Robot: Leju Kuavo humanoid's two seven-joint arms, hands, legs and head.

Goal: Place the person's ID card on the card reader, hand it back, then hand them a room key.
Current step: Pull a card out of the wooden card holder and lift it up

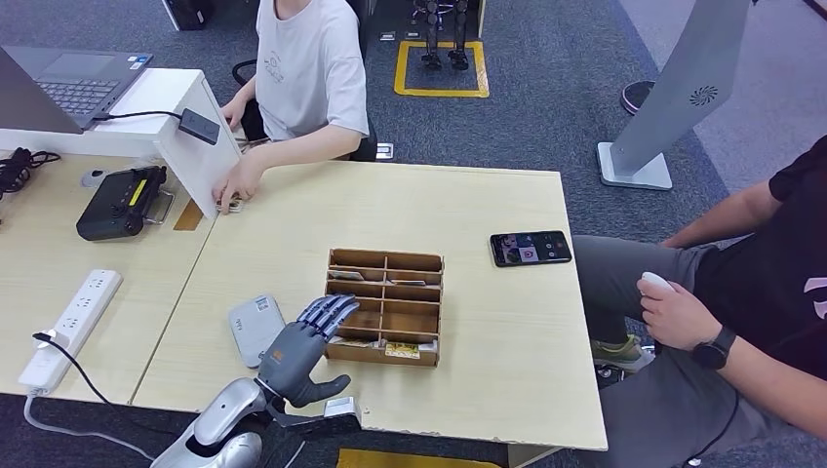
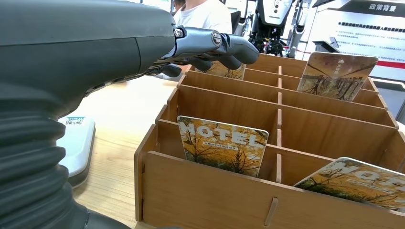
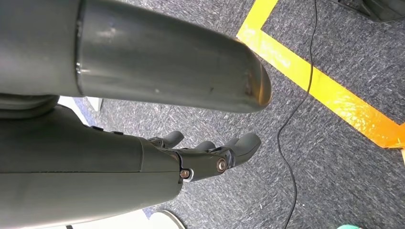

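Currently, step in hand: reaching for a room key, judged from where the left hand (image 1: 304, 343) sits, at the near-left edge of the wooden key box (image 1: 384, 305).
Left hand state: fingers spread and extended over the box's left column, holding nothing; thumb apart to the side.
Right hand state: right hand (image 3: 210, 152) hangs beside the body over carpet, fingers loosely apart, empty.
Key cards: several printed room key cards stand in the slots; the nearest one (image 2: 222, 145), lettered "HOTEL", leans in the slot just beyond the front wall, top edge standing clear of the divider. Another (image 2: 337, 75) stands further back on the far side.
Card reader: pale grey pad (image 1: 256, 327) lies flat on the table just left of the box, beside the left hand; no card visible on it.
ID card: cannot be located with certainty; the seated person's hand (image 1: 237, 182) rests on something small at the far-left table edge.
Handling judgement: card likely light, thin, stiff, with a glossy face that may slip; divider walls crowd the fingers.
Where to hold: pinch the exposed top edge, thumb on one face and a finger on the other, then lift straight up.
Risk: nudging the light box or tipping neighbouring cards.
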